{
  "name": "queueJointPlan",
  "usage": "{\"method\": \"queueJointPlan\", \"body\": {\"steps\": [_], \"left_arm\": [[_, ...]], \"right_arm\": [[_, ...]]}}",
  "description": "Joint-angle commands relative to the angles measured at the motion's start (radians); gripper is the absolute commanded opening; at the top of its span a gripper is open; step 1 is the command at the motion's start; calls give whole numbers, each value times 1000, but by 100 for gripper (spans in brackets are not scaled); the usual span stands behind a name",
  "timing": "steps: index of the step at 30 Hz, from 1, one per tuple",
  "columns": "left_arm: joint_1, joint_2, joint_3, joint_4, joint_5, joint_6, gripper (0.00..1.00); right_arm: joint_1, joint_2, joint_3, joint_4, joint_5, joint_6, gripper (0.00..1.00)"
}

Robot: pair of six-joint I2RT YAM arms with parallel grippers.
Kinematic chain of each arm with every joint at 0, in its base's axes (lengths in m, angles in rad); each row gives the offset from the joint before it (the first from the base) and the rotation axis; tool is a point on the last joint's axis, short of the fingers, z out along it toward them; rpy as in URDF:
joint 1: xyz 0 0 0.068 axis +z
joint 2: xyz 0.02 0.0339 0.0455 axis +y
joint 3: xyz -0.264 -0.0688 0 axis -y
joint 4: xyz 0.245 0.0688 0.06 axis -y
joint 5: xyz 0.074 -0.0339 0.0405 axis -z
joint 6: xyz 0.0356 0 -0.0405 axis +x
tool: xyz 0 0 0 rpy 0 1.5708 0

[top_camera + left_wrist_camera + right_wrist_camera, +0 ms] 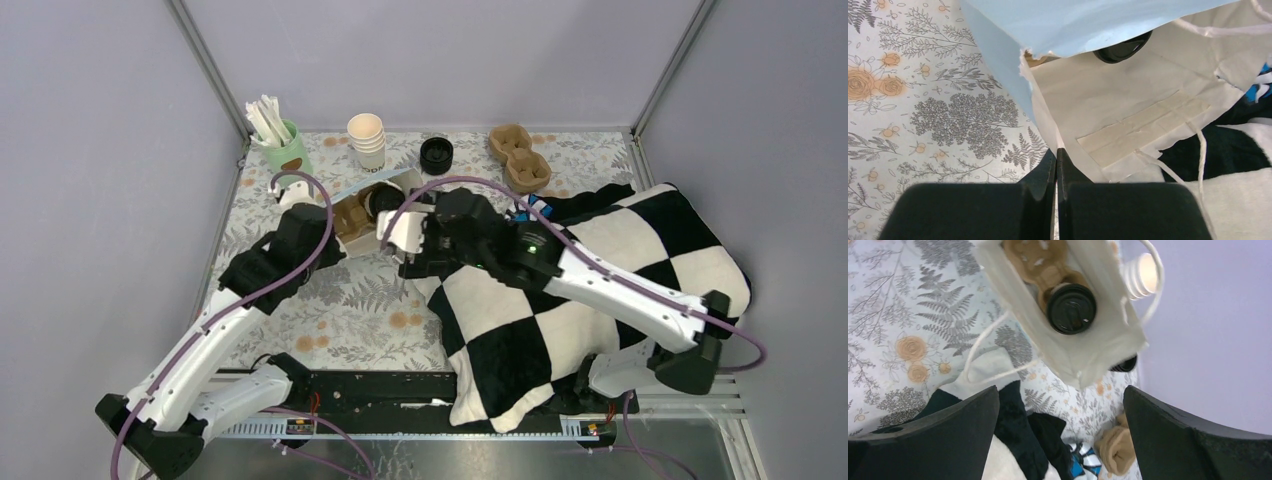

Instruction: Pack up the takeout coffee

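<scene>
Though fully agape, right gripper (1060, 392) empty.

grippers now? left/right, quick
Left gripper: closed, jaws pinched on the edge of the paper bag.
Right gripper: open wide, holding nothing.

The top view looks down across the whole table (360, 300) from its near edge, while both wrist views hang close above the white bag (1083, 357).
</scene>
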Motion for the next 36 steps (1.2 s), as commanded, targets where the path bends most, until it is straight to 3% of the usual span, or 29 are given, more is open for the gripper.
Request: {"method": "queueJointPlan", "body": {"steps": [1, 9, 14, 18, 24, 30, 36], "left_arm": [[-3, 55, 148, -107, 23, -111, 0], [25, 168, 344, -311, 202, -338, 0], [133, 190, 351, -341, 365, -412, 0], [204, 177, 336, -342, 396, -477, 0], [222, 146, 269, -326, 443, -544, 0], [222, 132, 376, -330, 346, -484, 47], [223, 246, 624, -335, 199, -281, 74]], "right_arm": [[3, -118, 33, 8, 157, 113, 100], [-51, -150, 58, 8, 354, 349, 100], [-137, -197, 32, -10, 283, 459, 100], [-159, -261, -36, 21, 268, 461, 100], [-163, -309, -76, 28, 254, 465, 100], [-162, -330, -96, 38, 192, 494, 100], [-162, -334, -80, 4, 204, 526, 100]]}}
